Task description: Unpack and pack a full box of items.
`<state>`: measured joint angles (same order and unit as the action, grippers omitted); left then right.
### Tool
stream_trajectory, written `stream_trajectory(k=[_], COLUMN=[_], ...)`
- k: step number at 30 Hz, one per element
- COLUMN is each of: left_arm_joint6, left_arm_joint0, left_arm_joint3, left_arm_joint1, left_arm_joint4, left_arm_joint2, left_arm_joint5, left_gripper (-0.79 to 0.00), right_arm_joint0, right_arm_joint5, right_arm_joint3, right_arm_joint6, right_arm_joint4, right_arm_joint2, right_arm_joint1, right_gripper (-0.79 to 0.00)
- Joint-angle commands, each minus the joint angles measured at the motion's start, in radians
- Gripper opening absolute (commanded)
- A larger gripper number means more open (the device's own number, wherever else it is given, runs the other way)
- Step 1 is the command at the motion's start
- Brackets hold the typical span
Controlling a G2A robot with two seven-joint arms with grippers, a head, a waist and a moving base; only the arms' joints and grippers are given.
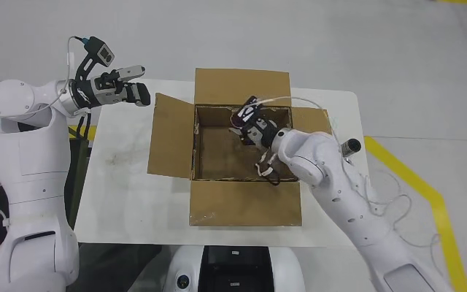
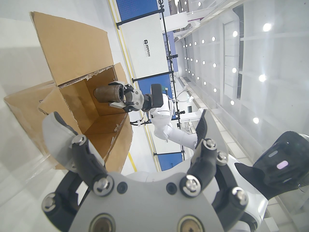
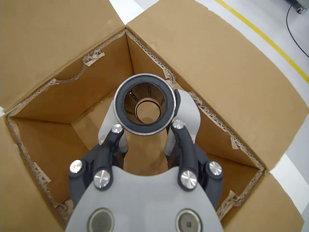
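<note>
one metal sleeve point(image 3: 144, 126) sits clamped in the right gripper point(image 3: 146, 108) over the box point(image 3: 212, 56); left gripper point(image 2: 128, 117) gapes empty.

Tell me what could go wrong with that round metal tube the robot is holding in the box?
The metal sleeve is smooth and round, pinched only by the right gripper's two fingers, so it might slip and drop onto the floor of the cardboard box. It also hangs close to the box's back corner, so it could bump the wall or catch a torn edge.
</note>
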<state>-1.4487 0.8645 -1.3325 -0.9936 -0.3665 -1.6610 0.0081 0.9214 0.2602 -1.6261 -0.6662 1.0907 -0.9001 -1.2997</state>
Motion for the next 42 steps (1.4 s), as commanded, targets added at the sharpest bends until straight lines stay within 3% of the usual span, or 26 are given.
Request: stream_trajectory(k=[1, 12, 24, 42], left_arm_joint6=[0.000, 0.000, 0.000, 0.000], left_arm_joint0=[0.000, 0.000, 0.000, 0.000], left_arm_joint3=[0.000, 0.000, 0.000, 0.000], left_arm_joint1=[0.000, 0.000, 0.000, 0.000], left_arm_joint4=[0.000, 0.000, 0.000, 0.000], left_arm_joint2=[0.000, 0.000, 0.000, 0.000], left_arm_joint5=[0.000, 0.000, 0.000, 0.000], left_gripper=[0.000, 0.000, 0.000, 0.000], right_arm_joint0=[-0.023, -0.113, -0.190, -0.252], right_arm_joint5=[0.003, 0.036, 0.127, 0.184], right_arm_joint3=[0.046, 0.258, 0.417, 0.641], right_arm_joint6=[0.012, 0.089, 0.124, 0.223], right_arm_joint4=[-0.012, -0.009, -0.004, -0.031], right_arm_joint2=[0.020, 0.119, 0.192, 0.286], right_arm_joint1=[-0.008, -0.052, -0.093, -0.171], right_gripper=[-0.785, -0.785, -0.785, -0.785])
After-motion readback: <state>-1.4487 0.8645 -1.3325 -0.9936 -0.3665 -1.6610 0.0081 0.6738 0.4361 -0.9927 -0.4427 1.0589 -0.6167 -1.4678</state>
